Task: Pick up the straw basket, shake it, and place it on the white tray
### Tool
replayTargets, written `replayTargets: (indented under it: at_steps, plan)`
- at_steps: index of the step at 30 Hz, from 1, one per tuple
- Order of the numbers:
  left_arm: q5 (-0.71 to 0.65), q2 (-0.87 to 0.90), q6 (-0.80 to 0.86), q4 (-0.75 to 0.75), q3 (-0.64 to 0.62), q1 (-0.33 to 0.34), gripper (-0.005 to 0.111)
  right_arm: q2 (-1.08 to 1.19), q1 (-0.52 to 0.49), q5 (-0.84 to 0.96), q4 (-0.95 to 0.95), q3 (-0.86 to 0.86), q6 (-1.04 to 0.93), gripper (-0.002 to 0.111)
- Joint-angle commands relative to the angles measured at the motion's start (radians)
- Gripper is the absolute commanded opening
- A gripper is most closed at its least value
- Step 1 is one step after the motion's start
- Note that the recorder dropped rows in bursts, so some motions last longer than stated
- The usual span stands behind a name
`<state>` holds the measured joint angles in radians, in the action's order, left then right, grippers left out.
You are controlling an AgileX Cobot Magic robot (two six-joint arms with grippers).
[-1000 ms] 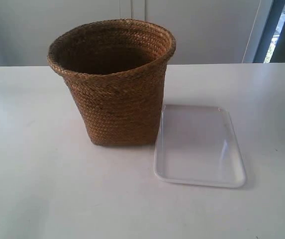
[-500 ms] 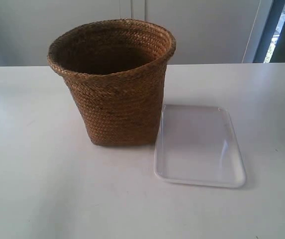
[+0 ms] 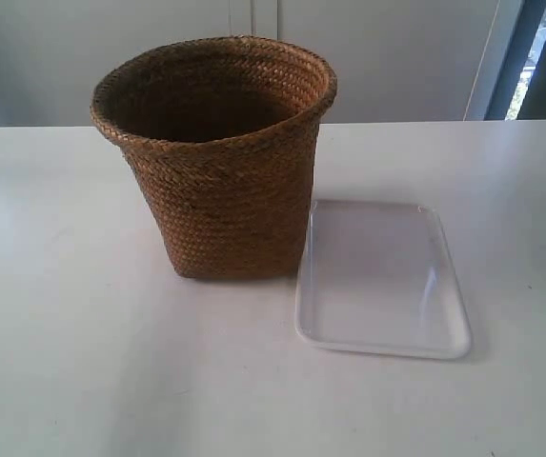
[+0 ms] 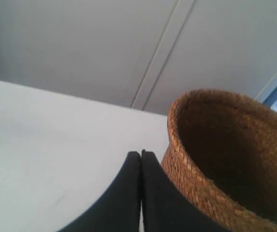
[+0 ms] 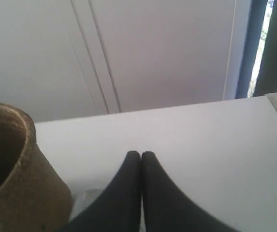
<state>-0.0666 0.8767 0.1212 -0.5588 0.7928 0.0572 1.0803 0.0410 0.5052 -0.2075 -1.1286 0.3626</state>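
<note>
Plain white, the table (image 3: 82,381) filled the foreground. Close in, the left tool (image 4: 141,153) and right tool (image 5: 141,153) each had jaws pressed together, empty; kept like that, they could only shove the weave. Next lay the white tray (image 3: 379,349), with the straw basket (image 3: 225,190) upright on the table just beside it. A lift could nudge the tray, the tapered side could slip, and an off-centre landing could tilt it on the rim. No writing showed, even on the far wall (image 3: 396,57).

Left hand (image 4: 141,154): matte black, two smooth curved fingers (image 4: 123,198) tapering to rounded tips. Right hand (image 5: 141,154): same.
</note>
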Motion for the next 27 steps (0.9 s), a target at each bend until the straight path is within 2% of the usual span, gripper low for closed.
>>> replayTargets:
  at_steps: [1,5,6,11,15,18,20,22,24,27]
  plan:
    - [-0.125,0.134,0.017,0.013,0.14,0.0,0.0,0.121,-0.001,0.235,0.073,-0.186,-0.216,0.0]
    - [-0.191,0.242,0.017,0.065,0.283,0.0,0.0,0.259,-0.001,0.513,0.183,-0.37,-0.363,0.0]
    - [-0.197,0.25,0.017,0.065,0.296,0.0,0.0,0.275,-0.001,0.535,0.191,-0.391,-0.374,0.0]
    - [-0.23,0.251,0.017,0.079,0.299,0.0,0.0,0.29,-0.001,0.533,0.227,-0.407,-0.342,0.0]
    - [-0.269,0.26,0.01,0.048,0.307,0.0,0.0,0.293,-0.001,0.524,0.329,-0.409,-0.363,0.0]
    - [-0.365,0.285,0.01,0.048,0.335,0.0,0.001,0.311,-0.001,0.522,0.392,-0.411,-0.363,0.003]
    - [-0.419,0.312,0.014,0.05,0.358,0.0,0.008,0.325,-0.001,0.519,0.454,-0.416,-0.37,0.011]
    - [-0.47,0.338,0.014,0.05,0.392,0.0,0.02,0.339,-0.001,0.523,0.502,-0.423,-0.412,0.023]
    - [-0.514,0.359,0.014,0.046,0.428,0.0,0.034,0.35,-0.001,0.523,0.529,-0.423,-0.445,0.039]
    - [-0.563,0.383,0.014,0.029,0.47,0.0,0.048,0.37,-0.001,0.494,0.556,-0.423,-0.456,0.062]
